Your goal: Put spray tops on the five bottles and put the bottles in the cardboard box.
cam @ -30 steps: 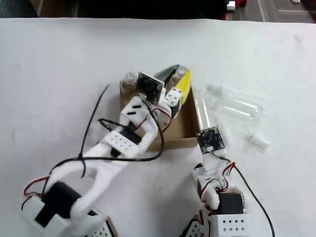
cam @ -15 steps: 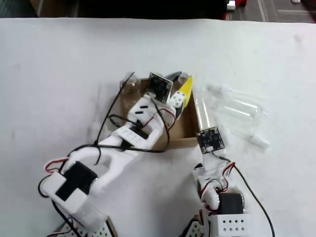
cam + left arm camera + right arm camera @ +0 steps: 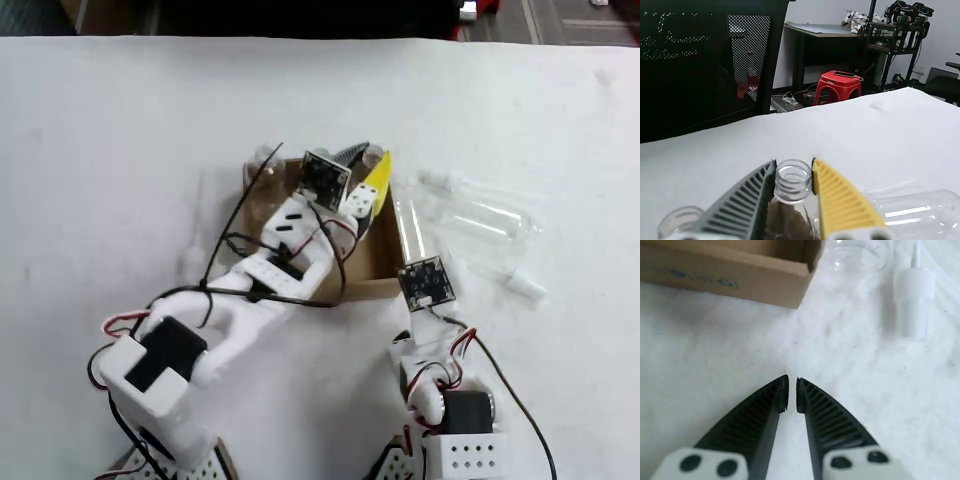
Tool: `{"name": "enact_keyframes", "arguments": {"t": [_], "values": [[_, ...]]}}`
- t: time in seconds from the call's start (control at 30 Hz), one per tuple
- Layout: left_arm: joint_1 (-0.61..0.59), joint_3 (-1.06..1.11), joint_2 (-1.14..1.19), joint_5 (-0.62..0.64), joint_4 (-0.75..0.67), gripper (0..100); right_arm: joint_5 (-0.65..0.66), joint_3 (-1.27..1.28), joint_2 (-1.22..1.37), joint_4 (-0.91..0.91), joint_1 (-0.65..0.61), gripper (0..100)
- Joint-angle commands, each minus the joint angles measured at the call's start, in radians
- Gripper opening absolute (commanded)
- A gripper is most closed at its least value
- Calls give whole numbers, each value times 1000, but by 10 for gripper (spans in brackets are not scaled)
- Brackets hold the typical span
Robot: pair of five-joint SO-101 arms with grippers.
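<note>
The clear plastic bottle [image 3: 792,189] stands upright at the far edge of the cardboard box [image 3: 372,262]. The left gripper [image 3: 793,165] has its ribbed jaws, 1 grey and 1 yellow, clamped on the neck just under the threaded mouth. That mouth is open and round, with no spray top on it. Whether the bottle's base sits inside the box wall or just outside it is hidden by the arm.

So the step in hand looks like holding this bottle steady for capping, and it is not ready to be boxed as the task words it. The next move calls for a top. 1 white spray top [image 3: 912,302], a stubby matte cylinder with a thin stem, lies on the tabletop [image 3: 120,130] near the right gripper [image 3: 791,390]. That gripper's black jaws are all but together on nothing, so they would need to part before picking it up. The stem must then be lined up with the narrow neck.

A second uncapped bottle mouth [image 3: 677,220] stands just beside the held one. More clear, glossy bottles [image 3: 480,215] lie on their sides beside the brown corrugated box. The tabletop is covered in soft white cloth.
</note>
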Motion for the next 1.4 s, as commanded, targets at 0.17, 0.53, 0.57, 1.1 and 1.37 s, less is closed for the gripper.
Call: {"name": "enact_keyframes", "arguments": {"t": [0.17,0.53,0.57,1.1,1.37], "values": [[-10,-58,-10,-9,-31,47,5,9,-1,7,2,17],[-25,-84,-16,-3,48,105,5,9,-1,7,4,17],[-27,-86,-16,-3,52,105,5,9,-1,7,4,17],[-35,-80,-18,-17,54,107,5,9,-1,7,2,16],[-31,-77,-18,-52,54,107,5,9,-1,7,2,16]]}}
